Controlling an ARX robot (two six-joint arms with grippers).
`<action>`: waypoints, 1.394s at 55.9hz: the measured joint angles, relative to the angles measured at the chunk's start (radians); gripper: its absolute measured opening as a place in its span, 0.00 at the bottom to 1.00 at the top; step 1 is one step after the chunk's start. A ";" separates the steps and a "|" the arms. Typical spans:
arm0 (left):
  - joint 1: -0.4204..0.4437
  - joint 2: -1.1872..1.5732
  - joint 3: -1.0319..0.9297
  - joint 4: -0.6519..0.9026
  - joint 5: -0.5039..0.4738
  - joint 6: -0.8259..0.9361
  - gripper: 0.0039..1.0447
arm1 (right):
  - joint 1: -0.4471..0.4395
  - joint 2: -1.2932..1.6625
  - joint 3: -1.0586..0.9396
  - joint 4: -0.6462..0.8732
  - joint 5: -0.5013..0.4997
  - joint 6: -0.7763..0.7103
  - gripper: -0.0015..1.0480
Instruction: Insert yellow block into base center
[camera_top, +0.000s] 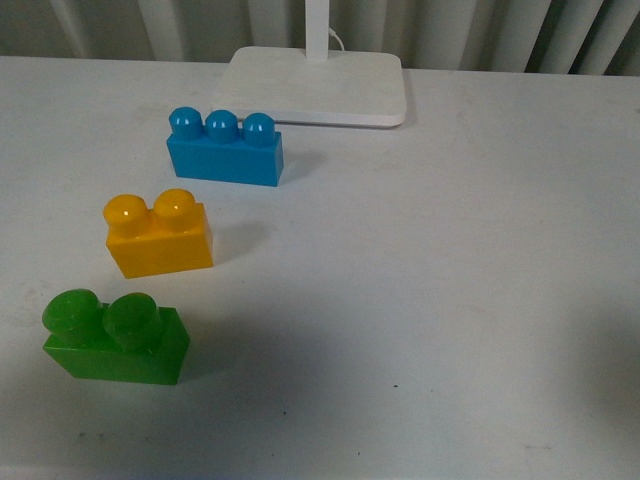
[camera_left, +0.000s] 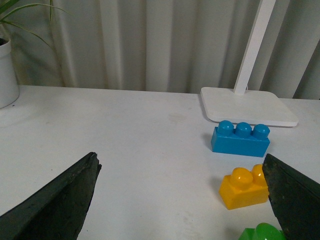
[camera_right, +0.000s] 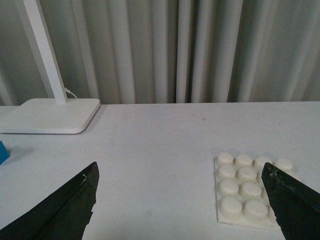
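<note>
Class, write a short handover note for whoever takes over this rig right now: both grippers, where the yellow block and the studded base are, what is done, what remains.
Left gripper: open, holding nothing.
Right gripper: open, holding nothing.
The yellow block stands studs-up on the table, between the blue brick and the green brick, touching neither.
The base lies flat with bare studs. It shows only in the right wrist view.
Done: nothing yet.
Left: grasp the yellow block, carry it to the base, press it onto the centre studs.

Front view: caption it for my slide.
The yellow block sits between green brick and blue brick, lamp stand behind.
</note>
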 joint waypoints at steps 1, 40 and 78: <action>0.000 0.000 0.000 0.000 0.000 0.000 0.94 | 0.000 0.000 0.000 0.000 0.000 0.000 0.91; 0.000 0.000 0.000 0.000 0.000 0.000 0.94 | 0.000 0.000 0.000 0.000 0.000 0.000 0.91; 0.000 0.000 0.000 0.000 0.000 0.000 0.94 | -0.056 0.116 0.042 -0.100 -0.021 -0.019 0.91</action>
